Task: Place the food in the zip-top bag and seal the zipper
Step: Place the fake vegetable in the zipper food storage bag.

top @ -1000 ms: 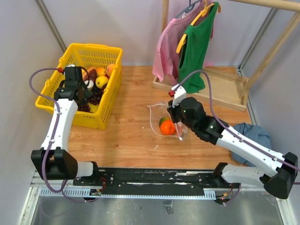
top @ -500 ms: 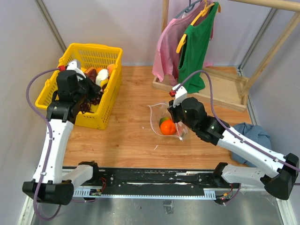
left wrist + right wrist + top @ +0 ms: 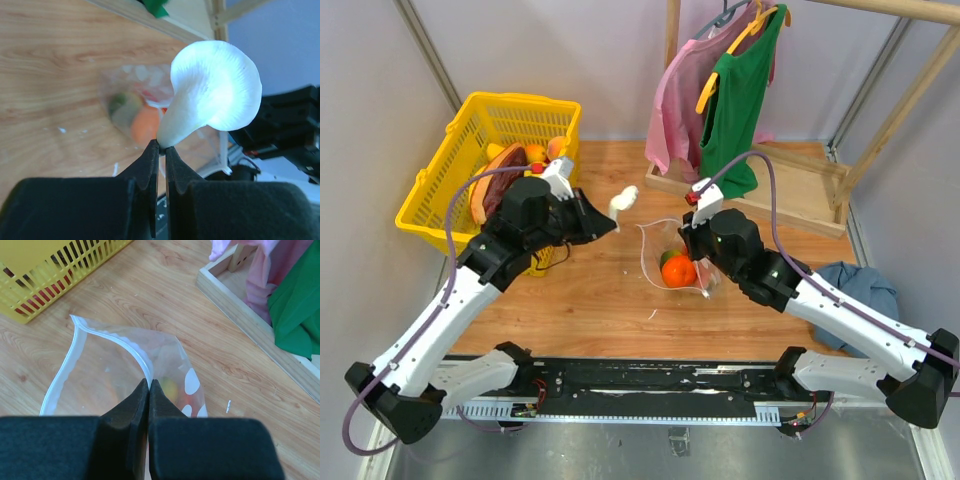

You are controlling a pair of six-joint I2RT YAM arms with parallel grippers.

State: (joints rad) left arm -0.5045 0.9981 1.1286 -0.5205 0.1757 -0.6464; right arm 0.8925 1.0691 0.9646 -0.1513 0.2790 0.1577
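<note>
My left gripper is shut on the stem of a white toy mushroom and holds it in the air just left of the bag. The clear spotted zip-top bag stands open on the wooden table. An orange and a green piece lie inside it. My right gripper is shut on the bag's whitish zipper strip and holds the mouth up.
A yellow mesh basket with more toy fruit stands at the back left. A wooden rack base with pink and green clothes is behind the bag. A blue cloth lies at the right.
My left arm has lifted out of the yellow basket and swung right toward the bag, carrying the white mushroom. My right gripper has stayed put on the bag's edge.
</note>
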